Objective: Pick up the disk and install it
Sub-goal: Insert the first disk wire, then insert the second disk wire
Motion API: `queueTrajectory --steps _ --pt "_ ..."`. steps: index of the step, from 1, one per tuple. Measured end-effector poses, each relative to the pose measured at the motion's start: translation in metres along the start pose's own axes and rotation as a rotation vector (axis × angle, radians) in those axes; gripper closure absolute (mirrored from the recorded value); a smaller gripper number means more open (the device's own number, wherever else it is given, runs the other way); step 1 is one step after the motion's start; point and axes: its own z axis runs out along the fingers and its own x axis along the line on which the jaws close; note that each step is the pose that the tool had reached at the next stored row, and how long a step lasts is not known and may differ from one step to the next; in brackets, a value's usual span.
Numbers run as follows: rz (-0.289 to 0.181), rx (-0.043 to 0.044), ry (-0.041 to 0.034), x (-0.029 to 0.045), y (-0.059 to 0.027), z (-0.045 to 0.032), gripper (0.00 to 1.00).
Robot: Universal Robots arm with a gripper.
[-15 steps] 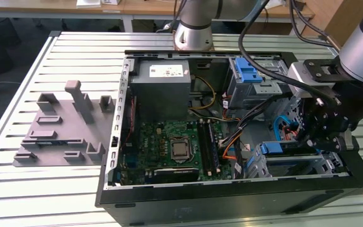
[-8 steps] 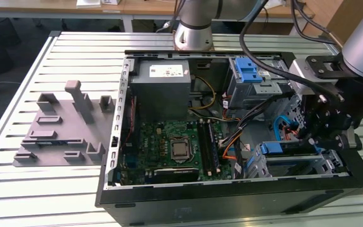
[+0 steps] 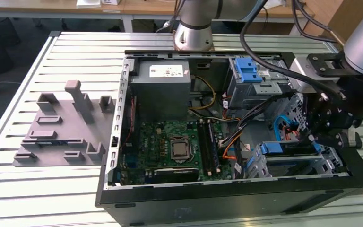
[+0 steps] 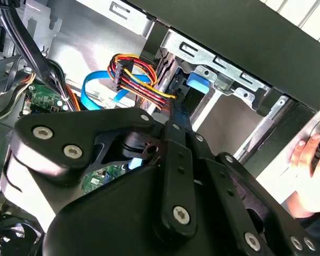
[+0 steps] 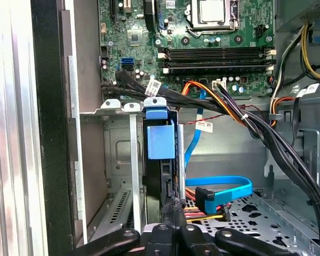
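The disk [image 3: 289,149], silver with blue rails, sits in the drive bay at the near corner of the open computer case [image 3: 232,196], on the exterior view's right. In the first wrist view I see the disk [image 5: 168,178] edge-on between the bay's metal walls, its blue rail end towards the motherboard. My gripper [image 3: 318,138] hangs just beyond the disk's outer end. Its fingers stand together in both wrist views, gripper [image 5: 174,212] and gripper [image 4: 174,114], right at the disk's end; whether they touch it is hidden.
Coloured power wires [image 5: 213,210] and a blue flat cable [image 5: 224,188] lie beside the bay. A second blue-tabbed drive cage [image 3: 251,75] stands at the case's far side. A grey fixture [image 3: 62,127] rests on the slatted table. A person's hand [image 4: 309,160] is outside the case wall.
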Motion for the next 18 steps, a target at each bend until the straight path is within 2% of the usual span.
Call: queueTrajectory --steps 10,18 --pt "0.0 0.0 0.0001 0.0 -0.0001 -0.002 0.89" --pt "0.0 0.0 0.0 0.0 -0.0003 -0.0066 0.89"
